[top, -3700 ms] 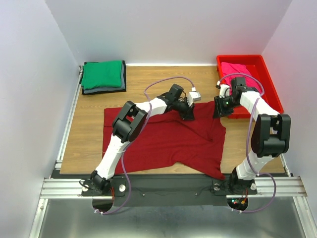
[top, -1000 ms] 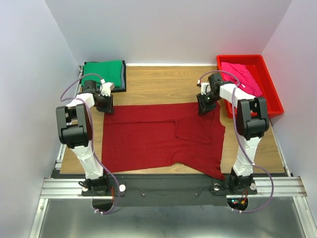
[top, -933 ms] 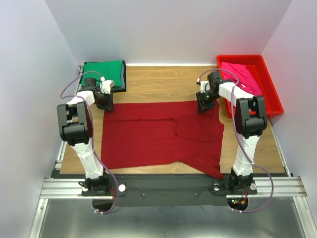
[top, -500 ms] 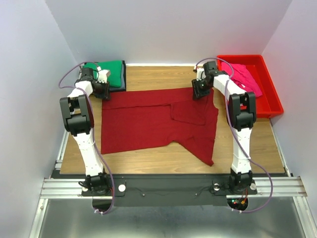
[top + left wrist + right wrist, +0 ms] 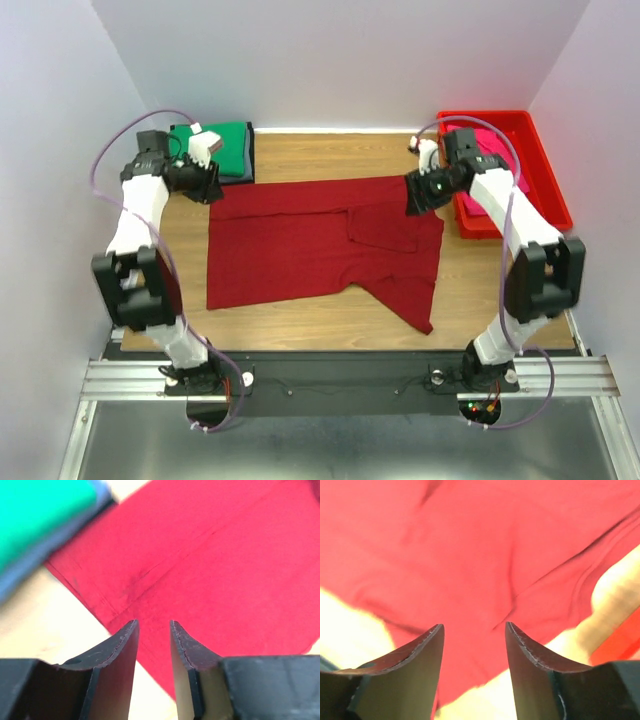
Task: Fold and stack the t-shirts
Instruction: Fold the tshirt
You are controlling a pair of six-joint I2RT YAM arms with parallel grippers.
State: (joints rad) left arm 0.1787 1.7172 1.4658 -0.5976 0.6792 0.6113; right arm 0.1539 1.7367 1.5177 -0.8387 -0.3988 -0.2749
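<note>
Along the bottom of the top view, the arm bases stand on an aluminium rail (image 5: 330, 375) at the near edge of the wooden table (image 5: 310, 160). The maroon t-shirt (image 5: 310, 250) lies spread flat on the table in mid-frame. It sits farther up the frame than a second ago, and its lower right corner no longer reaches the table's near edge. Since half a second ago the shirt has not shifted, but both arms have risen and swung outward. The left gripper (image 5: 208, 184) hangs over the shirt's upper left corner. Its fingers (image 5: 125, 645) are parted by a narrow gap with nothing between them. The right gripper (image 5: 418, 196) hangs over the upper right corner, its fingers (image 5: 427, 645) wider apart and also holding nothing. In the upper left, the folded green t-shirt (image 5: 215, 145) rests on the dark grey t-shirt (image 5: 249, 158), just beyond the maroon one. In the upper right, the pink t-shirt (image 5: 468, 197) lies in a red plastic tray (image 5: 545, 170). Plain pale walls (image 5: 330, 60) enclose the table.
</note>
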